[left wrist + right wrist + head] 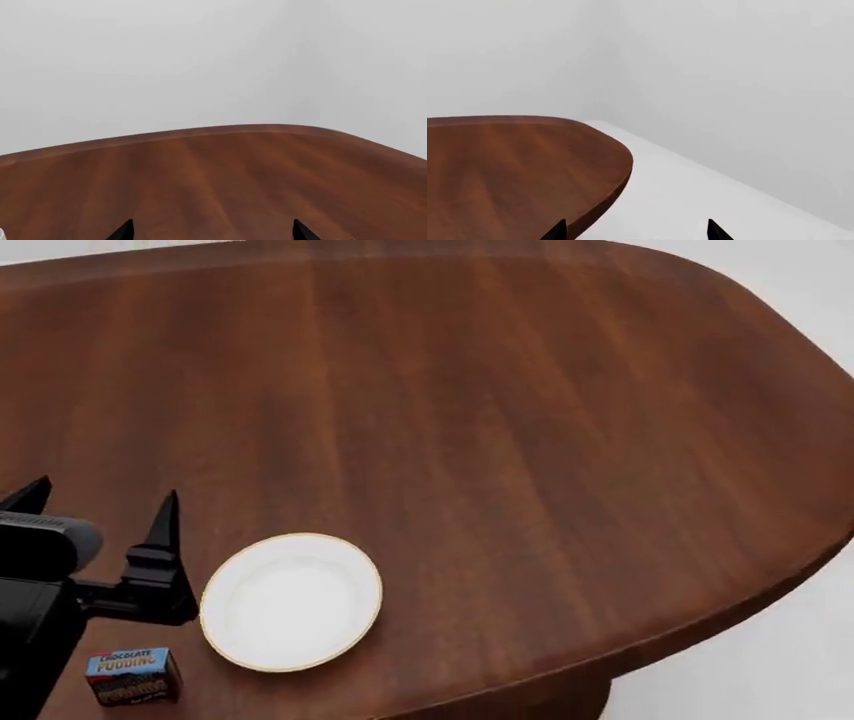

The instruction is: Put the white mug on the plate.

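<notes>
The left gripper (96,498) is hovering over the near left part of a brown wooden table (534,420), its two black fingertips standing well apart with nothing between them. In the left wrist view the same two tips (123,231) are poking into the frame, spread wide over bare wood, with the table's rounded far edge (253,129) curving against a pale grey wall (200,60).

The plate (291,601) is lying flat on the table just beside the left gripper, on the side toward the table's middle and close to the near edge. It is showing as a round white disc with a thin gold rim, its surface plain and bare. A small blue box of chocolate pudding (134,676) is sitting near the plate, closer to the robot and partly tucked beside the dark arm.

The white mug is appearing only as a sliver at the bottom left edge of the left wrist view.

The right gripper (635,231) is showing only in its own wrist view, where its two dark fingertips are held apart at the frame's edge, gripping nothing. It is hanging past the table's rounded corner (607,170), one tip over the wood's edge and the other over a pale floor (707,190) that is running to a grey wall. The head view is not catching the right arm at all.
</notes>
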You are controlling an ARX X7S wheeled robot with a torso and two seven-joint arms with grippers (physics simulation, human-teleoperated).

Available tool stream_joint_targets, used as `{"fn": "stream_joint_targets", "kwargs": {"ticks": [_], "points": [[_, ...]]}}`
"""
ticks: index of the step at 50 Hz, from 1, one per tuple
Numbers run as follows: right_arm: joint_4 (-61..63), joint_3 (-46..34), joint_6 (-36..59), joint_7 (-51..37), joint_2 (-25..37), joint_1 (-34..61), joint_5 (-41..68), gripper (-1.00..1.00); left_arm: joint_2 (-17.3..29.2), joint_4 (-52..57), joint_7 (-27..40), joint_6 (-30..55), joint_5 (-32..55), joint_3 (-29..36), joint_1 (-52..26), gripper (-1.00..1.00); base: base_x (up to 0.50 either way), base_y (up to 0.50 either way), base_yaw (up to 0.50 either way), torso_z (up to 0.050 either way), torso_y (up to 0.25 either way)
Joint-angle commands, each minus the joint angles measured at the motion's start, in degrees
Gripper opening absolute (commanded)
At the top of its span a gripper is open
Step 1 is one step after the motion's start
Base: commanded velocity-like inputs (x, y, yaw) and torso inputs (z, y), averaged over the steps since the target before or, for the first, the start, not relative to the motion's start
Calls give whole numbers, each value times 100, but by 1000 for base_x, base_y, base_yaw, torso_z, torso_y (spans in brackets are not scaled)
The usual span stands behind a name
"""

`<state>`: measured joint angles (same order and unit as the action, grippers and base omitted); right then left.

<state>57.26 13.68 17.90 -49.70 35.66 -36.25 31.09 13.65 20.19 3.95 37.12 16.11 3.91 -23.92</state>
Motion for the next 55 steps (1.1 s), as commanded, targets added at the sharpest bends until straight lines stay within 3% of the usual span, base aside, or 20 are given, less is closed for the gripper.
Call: {"fn": "stream_joint_targets", "kwargs": {"ticks": [1, 11, 25, 55], "points": [[-79, -55, -174, 73, -21, -58, -73, 100, 8, 1, 23, -9, 32, 30, 10, 100, 0, 0, -500, 0, 0], [-192, -38, -383, 203, -52, -178, -230, 100, 42, 102, 59, 27, 74, 18, 50, 100, -2, 1, -480, 0, 0], [-169, -133, -376, 142, -105, -73, -196, 100, 75, 171, 97, 65, 134, 14, 70, 100, 9, 28, 0, 0, 0], [-208, -57, -727, 259, -172, -221, -306, 100, 140, 211, 148, 117, 221, 99, 36, 100, 183, 441, 0, 0, 0]]}}
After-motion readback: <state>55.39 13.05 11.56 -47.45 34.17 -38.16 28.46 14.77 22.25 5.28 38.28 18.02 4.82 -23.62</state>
